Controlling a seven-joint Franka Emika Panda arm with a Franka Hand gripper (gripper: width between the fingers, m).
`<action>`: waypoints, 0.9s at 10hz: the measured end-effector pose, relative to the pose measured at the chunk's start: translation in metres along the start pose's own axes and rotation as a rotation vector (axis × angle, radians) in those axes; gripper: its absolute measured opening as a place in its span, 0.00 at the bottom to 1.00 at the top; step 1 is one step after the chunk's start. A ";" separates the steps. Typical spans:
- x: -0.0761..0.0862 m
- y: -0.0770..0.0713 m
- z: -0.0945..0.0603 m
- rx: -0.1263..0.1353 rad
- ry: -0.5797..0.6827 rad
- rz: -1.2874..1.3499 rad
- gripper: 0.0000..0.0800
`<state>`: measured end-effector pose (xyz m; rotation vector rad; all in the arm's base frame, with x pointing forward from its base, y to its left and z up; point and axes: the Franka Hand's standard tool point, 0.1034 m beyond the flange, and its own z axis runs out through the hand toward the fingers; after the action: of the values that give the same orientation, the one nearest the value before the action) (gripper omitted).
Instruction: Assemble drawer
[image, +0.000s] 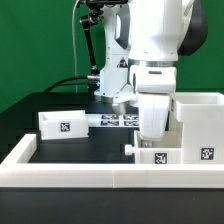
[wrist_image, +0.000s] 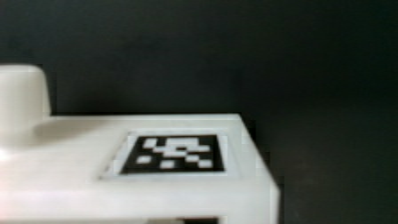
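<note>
One small white drawer box with a tag stands on the black table at the exterior view's left. A second small box with a tag sits just behind the border wall, beside the large cube casing at the exterior view's right. My gripper hangs straight over this second box, its fingers reaching down below the box's top. In the wrist view the box fills the lower part very close, its tag facing the camera. My fingertips are hidden, so I cannot tell whether the jaws grip it.
The marker board lies flat on the table between the left box and the arm. The long low white border wall runs along the front and up the exterior view's left side. A black cable hangs behind the arm.
</note>
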<state>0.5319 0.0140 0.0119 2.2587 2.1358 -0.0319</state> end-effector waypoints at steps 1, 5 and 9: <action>0.000 0.001 0.000 -0.007 -0.005 -0.017 0.05; -0.002 0.001 0.000 -0.007 -0.011 -0.016 0.05; -0.005 0.005 -0.011 -0.009 -0.014 0.002 0.57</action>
<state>0.5361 0.0091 0.0234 2.2486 2.1232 -0.0377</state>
